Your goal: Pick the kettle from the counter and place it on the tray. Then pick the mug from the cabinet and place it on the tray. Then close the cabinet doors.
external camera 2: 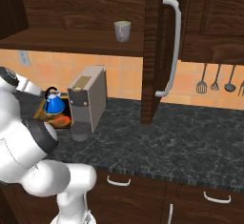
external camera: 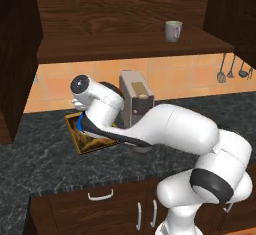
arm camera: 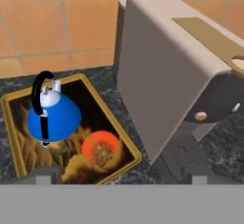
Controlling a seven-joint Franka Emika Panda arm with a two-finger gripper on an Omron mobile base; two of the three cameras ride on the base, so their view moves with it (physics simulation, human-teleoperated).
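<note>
Even rendered light, soft shadows, sharp

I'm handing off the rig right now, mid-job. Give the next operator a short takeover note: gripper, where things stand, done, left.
Gripper: open, empty, above the tray's near edge.
Kettle: upright on the tray, beside the grey coffee machine on the counter. Done.
Mug: on the cabinet shelf, untouched.
Cabinet doors: open.
Left: move mug to tray, then close both doors.

The coffee machine crowds the tray on one side.
</note>
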